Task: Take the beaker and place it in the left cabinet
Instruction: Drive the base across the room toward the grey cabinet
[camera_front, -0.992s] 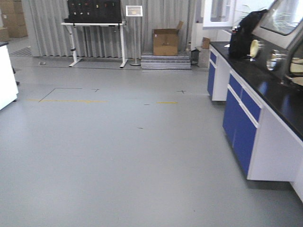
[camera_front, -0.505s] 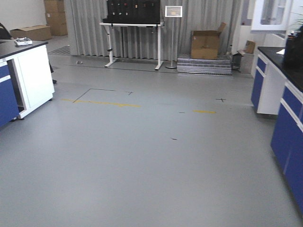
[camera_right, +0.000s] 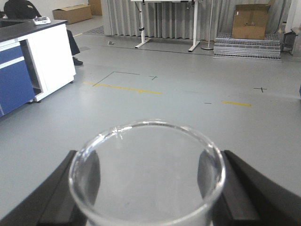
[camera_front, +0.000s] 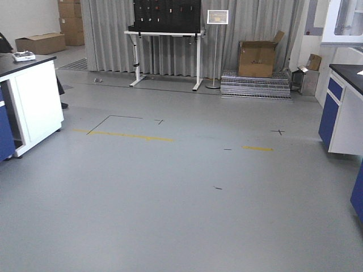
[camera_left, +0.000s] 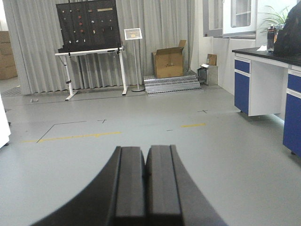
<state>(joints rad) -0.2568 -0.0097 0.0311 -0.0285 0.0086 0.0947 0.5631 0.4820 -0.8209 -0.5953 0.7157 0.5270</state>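
Observation:
The beaker [camera_right: 146, 141] is a clear glass cup with a pouring lip, seen rim-on at the bottom of the right wrist view. My right gripper [camera_right: 146, 188] is shut on it, one dark finger [camera_right: 56, 193] on each side, and carries it above the grey floor. My left gripper [camera_left: 145, 183] is shut and empty, its two pads pressed together at the bottom of the left wrist view. The left cabinet with shelves and a blue tray is out of view. Neither gripper shows in the front view.
A white and blue bench unit [camera_front: 31, 96] stands at the left. Another blue-fronted bench [camera_front: 343, 107] stands at the right. Ahead are a white table with a black panel [camera_front: 167, 22], a sign stand [camera_front: 217, 17], a cardboard box [camera_front: 258, 56], grey curtains and yellow floor tape [camera_front: 130, 136].
The view has swung to the left: the right bench has slid almost out of the frame and the left bench unit has come into view. The far table looks a little nearer.

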